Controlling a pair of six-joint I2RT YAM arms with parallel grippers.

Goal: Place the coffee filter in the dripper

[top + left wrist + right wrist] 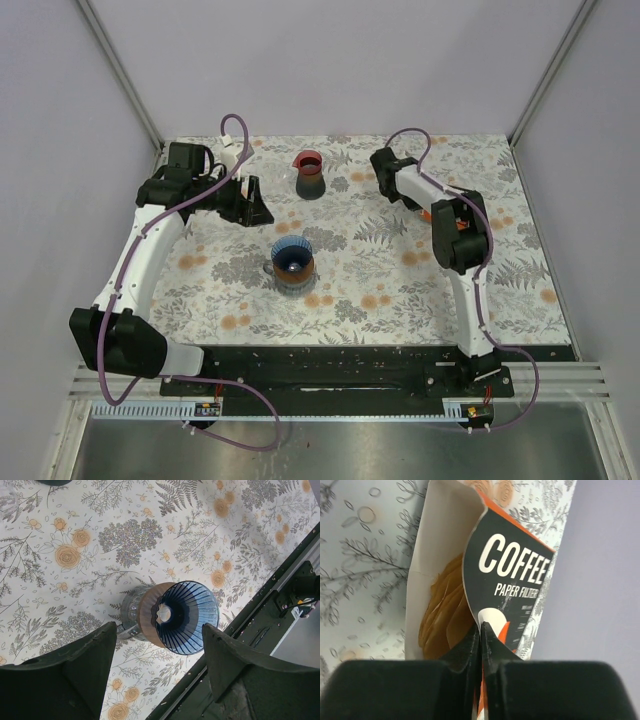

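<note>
Now pinching the printed flap of the filter box (512,575) w/ the right gripper (481,630), w/ fingers pressed together on it, well to the right of the dripper (292,257). Seeing brown coffee filters (442,610) stacked inside box, not yet out. Holding the left gripper (160,630) spread wide, w/ nothing btw. fingers, above and back-left of dripper. Seeing also a dark carafe (309,177) w/ red rim behind dripper, and a glass cup (129,612) directly under dripper.
</note>
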